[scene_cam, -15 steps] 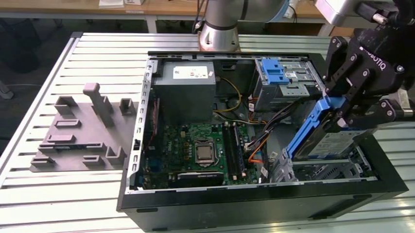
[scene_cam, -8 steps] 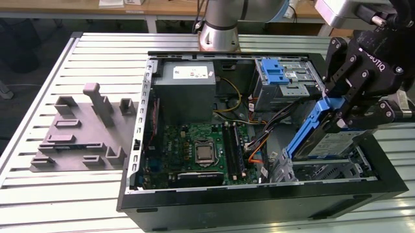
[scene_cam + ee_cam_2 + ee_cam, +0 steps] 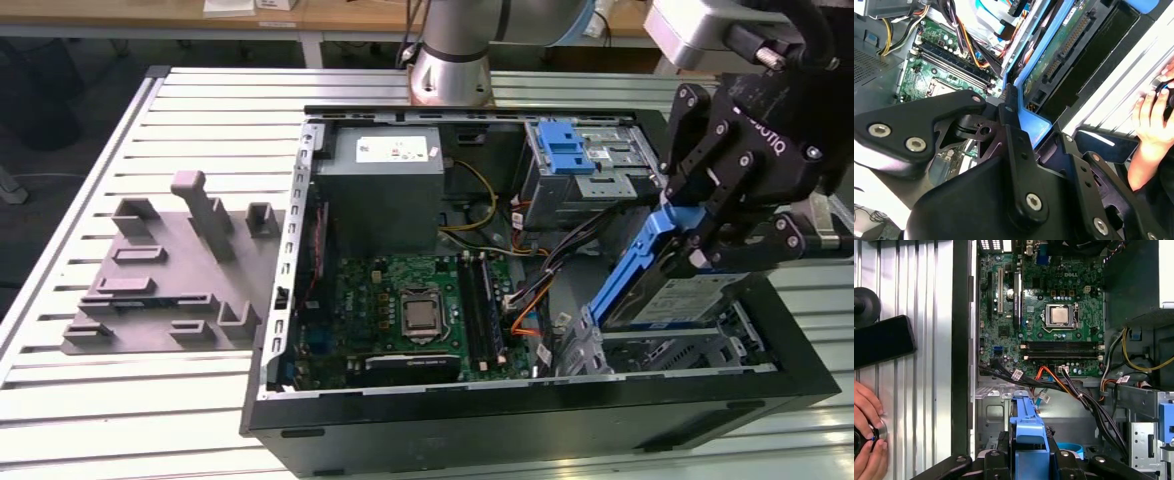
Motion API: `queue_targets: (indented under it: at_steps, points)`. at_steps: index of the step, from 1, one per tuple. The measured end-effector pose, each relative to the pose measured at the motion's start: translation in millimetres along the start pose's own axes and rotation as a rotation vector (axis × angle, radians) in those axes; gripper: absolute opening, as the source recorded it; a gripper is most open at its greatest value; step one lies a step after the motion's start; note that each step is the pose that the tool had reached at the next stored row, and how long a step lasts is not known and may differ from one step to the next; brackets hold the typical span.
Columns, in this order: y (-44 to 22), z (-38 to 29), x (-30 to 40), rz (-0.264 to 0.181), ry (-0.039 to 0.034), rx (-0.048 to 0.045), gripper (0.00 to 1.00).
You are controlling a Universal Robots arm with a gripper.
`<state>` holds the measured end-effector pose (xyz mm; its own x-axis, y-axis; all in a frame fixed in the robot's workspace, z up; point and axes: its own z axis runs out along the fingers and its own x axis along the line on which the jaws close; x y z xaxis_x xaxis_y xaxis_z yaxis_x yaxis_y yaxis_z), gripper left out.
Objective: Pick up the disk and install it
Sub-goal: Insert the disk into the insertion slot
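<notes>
A robotics lab: an open black computer tower (image 3: pixel 534 425) is lying on a slotted aluminium worktop (image 3: pixel 134 410), near a silver robot-arm base (image 3: pixel 447 72).

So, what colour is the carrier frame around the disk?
Blue; the carrier frame shows best in the exterior view, clipped around the disk.

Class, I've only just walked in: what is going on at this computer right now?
The robot arm's black gripper has its fingers shut on the silver rectangular disk, clipped in a blue plastic carrier frame. It holds the disk tilted over the metal drive bay at the exterior view's right of the open black computer case. The disk is not lying flat in the bay. In the first wrist view, a person's hand is on the slatted metal table outside the case.
</notes>
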<state>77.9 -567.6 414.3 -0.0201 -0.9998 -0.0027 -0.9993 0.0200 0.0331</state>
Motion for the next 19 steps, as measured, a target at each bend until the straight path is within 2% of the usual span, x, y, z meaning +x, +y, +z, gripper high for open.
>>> queue_targets:
  at_steps: [19]
  points:
    - [-0.9,16.7,0.0,0.0,0.0,-0.0001,0.36]
